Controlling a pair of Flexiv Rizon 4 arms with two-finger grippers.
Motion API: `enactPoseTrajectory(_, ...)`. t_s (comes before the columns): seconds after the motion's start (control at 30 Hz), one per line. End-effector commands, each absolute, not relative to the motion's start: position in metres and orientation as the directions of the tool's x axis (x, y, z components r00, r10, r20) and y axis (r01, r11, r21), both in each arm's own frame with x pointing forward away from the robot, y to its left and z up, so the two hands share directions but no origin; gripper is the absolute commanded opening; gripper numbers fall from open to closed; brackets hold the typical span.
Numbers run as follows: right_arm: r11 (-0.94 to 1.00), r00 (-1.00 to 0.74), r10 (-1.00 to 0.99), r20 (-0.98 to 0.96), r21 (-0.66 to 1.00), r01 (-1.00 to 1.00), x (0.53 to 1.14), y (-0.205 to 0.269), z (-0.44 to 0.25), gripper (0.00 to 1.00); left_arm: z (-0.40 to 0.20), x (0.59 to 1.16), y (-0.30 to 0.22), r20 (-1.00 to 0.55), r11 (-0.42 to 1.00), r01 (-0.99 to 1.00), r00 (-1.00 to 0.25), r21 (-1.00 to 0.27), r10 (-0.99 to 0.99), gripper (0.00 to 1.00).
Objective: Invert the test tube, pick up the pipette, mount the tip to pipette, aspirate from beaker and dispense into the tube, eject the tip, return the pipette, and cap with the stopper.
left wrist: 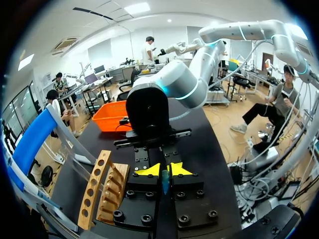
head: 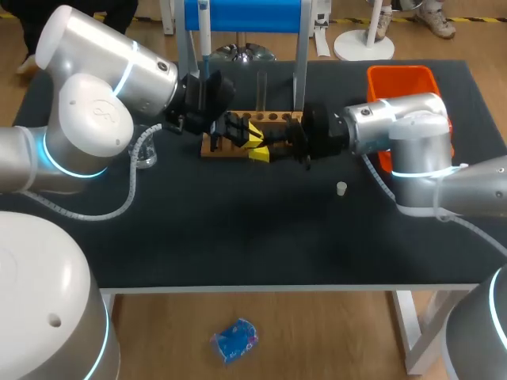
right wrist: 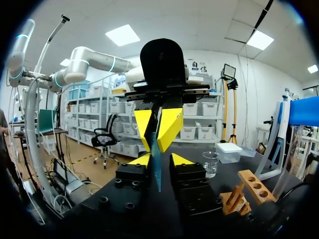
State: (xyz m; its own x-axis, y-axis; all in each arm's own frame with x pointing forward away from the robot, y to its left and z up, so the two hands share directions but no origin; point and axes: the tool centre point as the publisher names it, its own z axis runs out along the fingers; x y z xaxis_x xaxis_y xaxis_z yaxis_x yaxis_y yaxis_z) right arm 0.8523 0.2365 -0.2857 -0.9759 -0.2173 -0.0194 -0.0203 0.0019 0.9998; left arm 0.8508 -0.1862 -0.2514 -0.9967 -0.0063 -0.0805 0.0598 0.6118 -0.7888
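Black desk (head: 238, 229), and over the middle of it a blue pipette tip is pinched in the left claw (left wrist: 164, 170), which is clenched on it; the right claw (right wrist: 162, 160) faces it tip to tip, released, with the pipette tip's other end between its fingers and a gap on one side; wooden rack (head: 273, 118) just behind the claws; white stopper (head: 341, 188) lies toward the front edge; beaker (head: 146, 156) sits off left; pipette (head: 203, 36) hangs on the blue stand (head: 245, 14) at the back.

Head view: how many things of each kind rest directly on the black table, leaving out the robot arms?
Wooden rack: 1
Orange bin: 1
White stopper: 1
Glass beaker: 1
Blue stand: 1
Total: 5
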Motion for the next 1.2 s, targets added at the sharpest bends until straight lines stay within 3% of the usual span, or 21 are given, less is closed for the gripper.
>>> enactPoseTrajectory(0.03,0.0,-0.976,-0.218,-0.018,1.0,-0.018,0.853,0.237,-0.288,0.09,-0.253,0.853,-0.187,-0.075,0.614,0.057,-0.997,-0.787,-0.004,0.0)
enactPoseTrajectory(0.07,-0.002,-0.976,-0.217,-0.017,1.0,-0.017,0.853,0.237,-0.288,0.0,-0.253,0.853,-0.187,-0.075,0.613,0.056,-0.997,-0.788,-0.005,0.0)
enactPoseTrajectory(0.37,-0.002,-0.977,-0.213,-0.015,1.0,-0.015,0.853,0.236,-0.289,0.0,-0.254,0.852,-0.188,-0.073,0.602,0.053,-0.997,-0.797,-0.01,0.0)
enactPoseTrajectory(0.4,-0.003,-0.977,-0.213,-0.015,1.0,-0.015,0.853,0.236,-0.289,0.0,-0.251,0.853,-0.188,-0.082,0.579,0.046,-0.996,-0.814,-0.035,0.66)
enactPoseTrajectory(0.43,-0.002,-0.977,-0.214,-0.015,1.0,-0.015,0.853,0.236,-0.289,0.0,-0.248,0.854,-0.187,-0.087,0.57,0.05,-0.996,-0.82,-0.037,1.0)
enactPoseTrajectory(0.83,0.012,-0.978,-0.208,-0.002,1.0,-0.004,0.837,0.219,-0.295,0.0,-0.207,0.883,-0.154,-0.233,0.598,0.1,-0.961,-0.795,-0.149,1.0)
enactPoseTrajectory(1.2,0.025,-0.985,-0.171,-0.013,1.0,-0.018,0.806,0.176,-0.286,0.0,-0.216,0.913,-0.131,-0.215,0.588,0.025,-0.943,-0.808,-0.255,1.0)
